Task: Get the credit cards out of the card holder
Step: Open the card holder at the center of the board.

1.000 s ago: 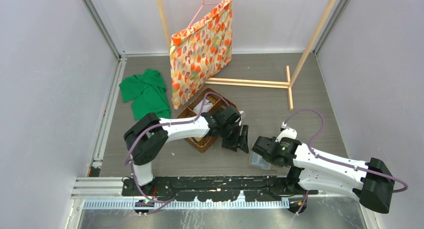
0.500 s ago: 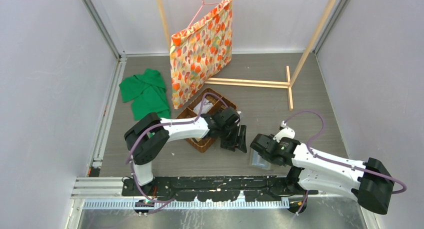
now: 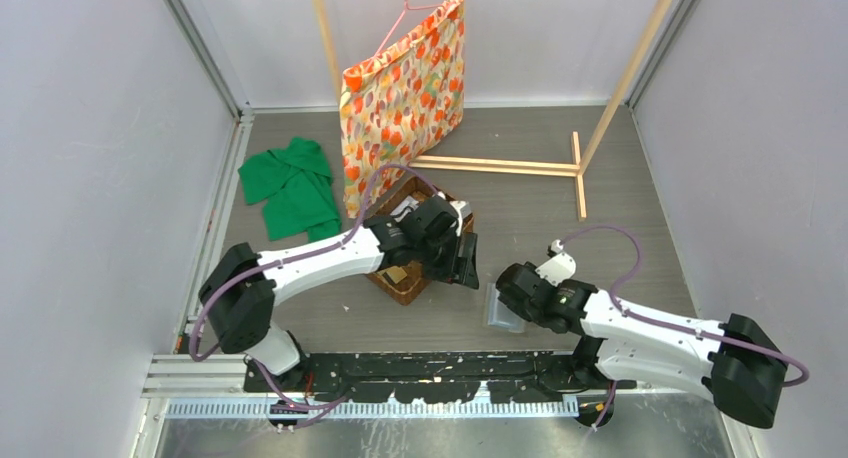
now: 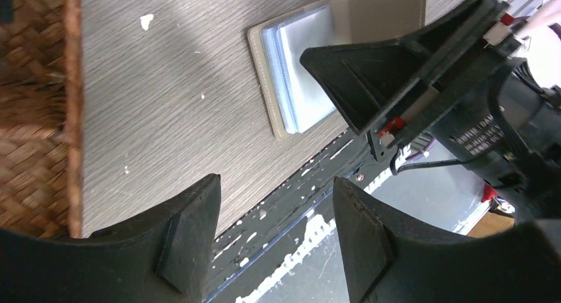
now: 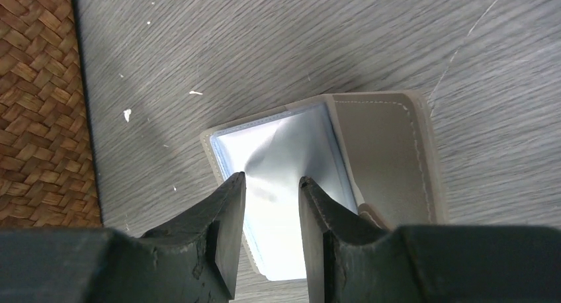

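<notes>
Left arm: my left arm rises from its base at the near edge, and the white forearm runs out toward 2 o'clock in the top view.
Left pincer: my left pincer turns off the wrist toward 4 o'clock and tilts down at the desk; in my left wrist view the jaws stand wide apart with nothing between them.
Right arm: my right arm has its elbow out at 3 o'clock, and the forearm comes back toward 10 o'clock.
Right pincer: my right pincer points down; in my right wrist view the jaws are only narrowly parted.
</notes>
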{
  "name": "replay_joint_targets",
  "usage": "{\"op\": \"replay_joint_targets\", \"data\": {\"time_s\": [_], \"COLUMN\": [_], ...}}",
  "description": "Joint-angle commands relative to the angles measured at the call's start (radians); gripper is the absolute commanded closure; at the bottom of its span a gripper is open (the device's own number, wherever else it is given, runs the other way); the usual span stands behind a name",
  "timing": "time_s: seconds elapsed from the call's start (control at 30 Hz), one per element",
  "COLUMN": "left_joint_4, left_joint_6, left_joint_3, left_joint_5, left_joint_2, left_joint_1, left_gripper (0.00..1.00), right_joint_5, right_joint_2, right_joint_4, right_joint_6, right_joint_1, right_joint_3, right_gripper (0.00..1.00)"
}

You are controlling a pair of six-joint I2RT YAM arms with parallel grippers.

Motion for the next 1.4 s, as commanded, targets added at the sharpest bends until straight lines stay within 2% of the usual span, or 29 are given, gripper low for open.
{"op": "replay_joint_targets", "data": {"time_s": [0.0,0.13,0.27,0.43,0.53,0.63,0.9,1.13,1.37], "left_joint_4": [-0.079,-0.102,-0.094,-0.006,0.024,0.051,0.126,0.168,0.276], "left_joint_6": [0.046,0.058,0.046,-0.012,-0.013,-0.032,-0.093,-0.168,-0.259], "left_joint_3": [0.036,0.039,0.027,-0.013,-0.017,-0.023,-0.041,-0.074,-0.149], "left_joint_5": [-0.042,-0.059,-0.035,0.014,-0.001,-0.037,0.021,-0.030,-0.092], "left_joint_2": [-0.088,-0.121,-0.118,-0.085,-0.062,-0.042,0.071,0.140,0.155], "left_joint_1": [0.023,0.025,0.023,0.007,-0.032,-0.060,-0.060,-0.059,-0.071], "left_gripper": [0.36,0.36,0.35,0.36,0.37,0.37,0.34,0.32,0.29], "right_joint_5": [-0.015,0.063,0.078,0.029,-0.012,-0.051,-0.092,-0.076,-0.065], "right_joint_2": [0.066,0.032,0.004,0.049,0.038,-0.016,-0.256,-0.388,-0.350], "right_joint_4": [-0.026,-0.177,-0.244,-0.194,-0.099,0.002,0.149,0.008,-0.029], "right_joint_6": [-0.034,-0.037,-0.004,0.042,0.069,0.114,0.195,0.216,0.183], "right_joint_1": [0.001,0.001,0.000,0.000,0.001,0.000,0.000,0.000,0.000], "right_joint_3": [0.077,0.132,0.115,0.029,-0.042,-0.118,-0.282,-0.296,-0.256], "right_gripper": [0.59,0.57,0.49,0.47,0.47,0.47,0.47,0.47,0.47]}}
